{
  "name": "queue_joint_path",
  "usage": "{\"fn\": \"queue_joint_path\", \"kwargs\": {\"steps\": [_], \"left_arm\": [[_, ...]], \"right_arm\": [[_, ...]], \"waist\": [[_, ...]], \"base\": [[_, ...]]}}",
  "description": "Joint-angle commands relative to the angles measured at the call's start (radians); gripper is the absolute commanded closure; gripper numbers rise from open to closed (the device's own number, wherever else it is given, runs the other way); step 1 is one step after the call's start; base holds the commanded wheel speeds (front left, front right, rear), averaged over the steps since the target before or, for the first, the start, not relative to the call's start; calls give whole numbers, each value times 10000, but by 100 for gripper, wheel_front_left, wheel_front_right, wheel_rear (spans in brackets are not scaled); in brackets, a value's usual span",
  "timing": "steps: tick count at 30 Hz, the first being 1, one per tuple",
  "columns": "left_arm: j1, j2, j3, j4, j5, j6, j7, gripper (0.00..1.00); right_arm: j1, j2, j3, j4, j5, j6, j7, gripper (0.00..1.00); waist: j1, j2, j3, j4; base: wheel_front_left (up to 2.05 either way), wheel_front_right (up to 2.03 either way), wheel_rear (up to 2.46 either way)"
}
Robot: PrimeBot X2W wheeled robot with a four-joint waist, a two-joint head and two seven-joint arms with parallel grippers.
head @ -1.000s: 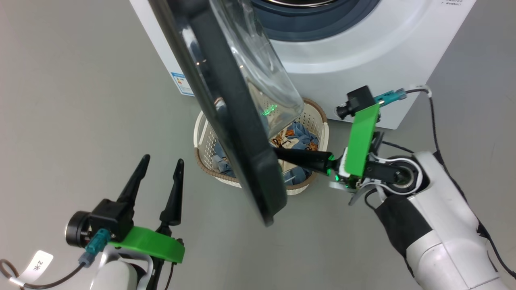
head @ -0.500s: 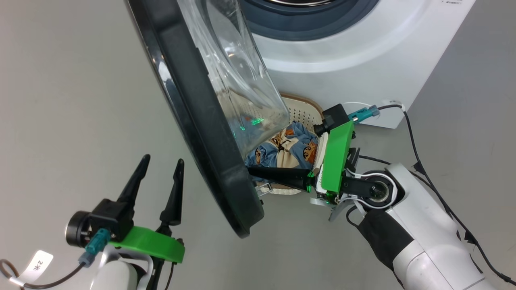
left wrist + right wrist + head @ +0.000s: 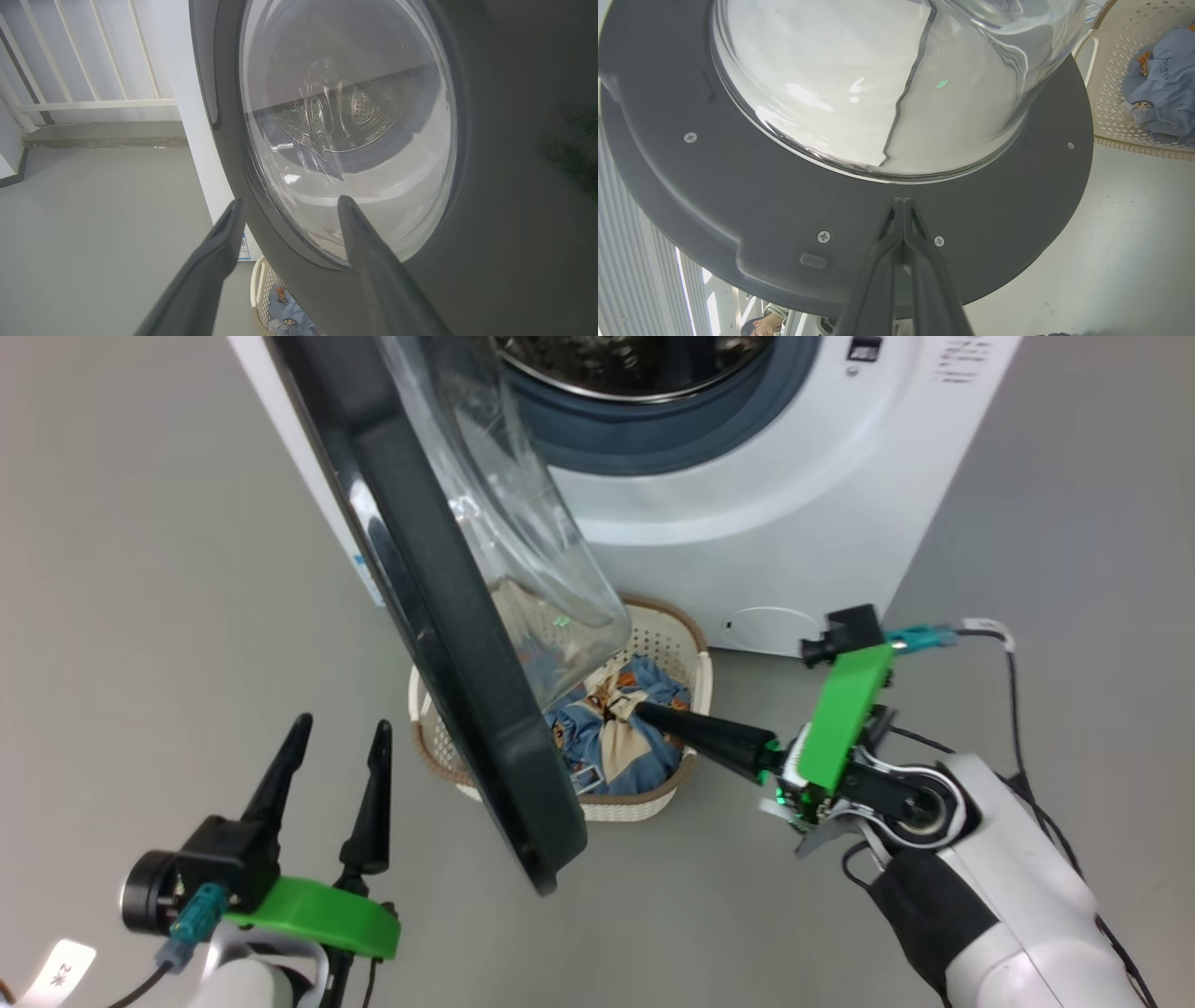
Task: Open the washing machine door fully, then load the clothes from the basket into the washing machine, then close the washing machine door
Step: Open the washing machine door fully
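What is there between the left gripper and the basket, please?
The open washing machine door. In the head view it hangs between the left gripper and the basket.

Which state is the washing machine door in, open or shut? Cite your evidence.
Open. The washing machine door stands swung out from the washing machine, leaving the steel drum uncovered. Whether it is fully open, cannot tell.

Light: bright, even | shadows: soft | glare: washing machine door [image 3: 840, 116] | wrist-view edges: warped
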Motion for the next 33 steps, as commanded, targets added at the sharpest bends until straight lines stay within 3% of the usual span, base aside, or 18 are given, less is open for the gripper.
{"fn": "queue_joint_path", "kwargs": {"steps": [1,2,10,19,33], "left_arm": [[-23,242,409,-213,95,-53,-63,0],[13,248,455,-211,113,-61,-63,0],[279,308,838,-264,206,-108,-63,0],[489,316,1062,-283,277,-150,-63,0],[898,286,1212,-275,369,-187,-63,0]], "right_arm": [[173,73,-55,-414,-77,17,-281,46],[272,14,-142,-505,-169,17,-483,0],[1177,-533,-1038,-1690,-1555,17,-2673,0],[2173,-649,-1718,-2801,-3018,17,-4129,0],[3684,-1507,-1853,-3919,-7976,17,-7711,0]], "waist": [[-1,0,-240,-284],[-1,0,-283,-348],[-1,0,-542,-830],[-1,0,-789,-1285],[-1,0,-1211,-1589]], "base": [[0,0,0],[0,0,0],[0,0,0],[0,0,0],[0,0,0]]}}
